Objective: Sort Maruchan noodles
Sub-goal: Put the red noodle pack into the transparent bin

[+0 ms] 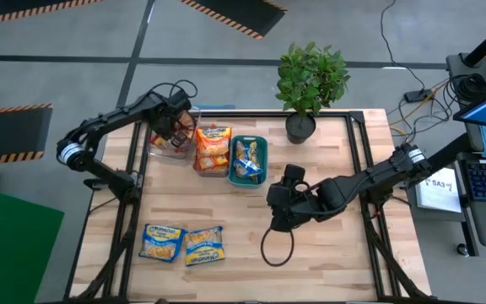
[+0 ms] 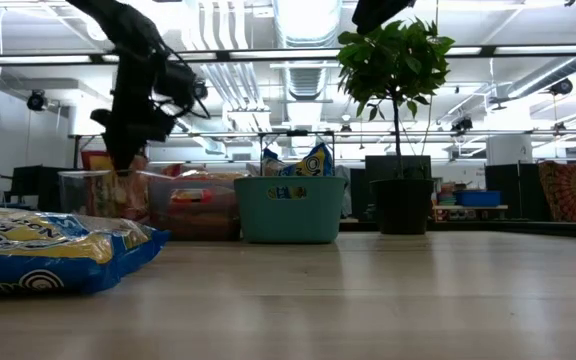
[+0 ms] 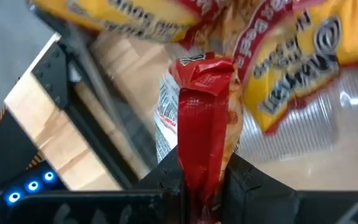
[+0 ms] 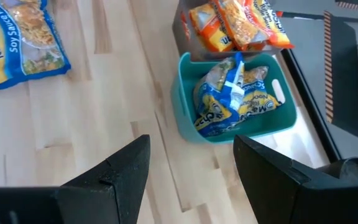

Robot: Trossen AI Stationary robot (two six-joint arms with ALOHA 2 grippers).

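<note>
My left gripper [image 1: 175,125] hangs over the clear bin [image 1: 160,145] at the table's far left, shut on a red noodle packet [image 3: 201,112]. More red-and-yellow packets [image 3: 303,68] lie in that bin. Orange packets [image 1: 213,148] fill the grey bin, and blue-and-yellow ones [image 1: 248,159] lie in the teal bin [image 4: 241,127]. Two blue-and-yellow packets [image 1: 163,241] [image 1: 203,245] lie flat on the near left of the table. My right gripper [image 4: 191,180] is open above the table's middle [image 1: 278,215], on the near side of the teal bin. My left gripper pinches the red packet between its two fingers [image 3: 244,180] by one narrow end [image 3: 201,158]. It comes from above, pointing down. The packet hangs below the fingers, edge-on, with its crumpled lower end [image 3: 201,68] over the packets in the clear bin [image 2: 108,200].
A potted plant [image 1: 310,80] stands at the far edge, right of the teal bin. A black cable loop [image 1: 277,249] sticks out from my right arm's wrist above the table. Bare wood stretches across the table's near right part [image 1: 336,253].
</note>
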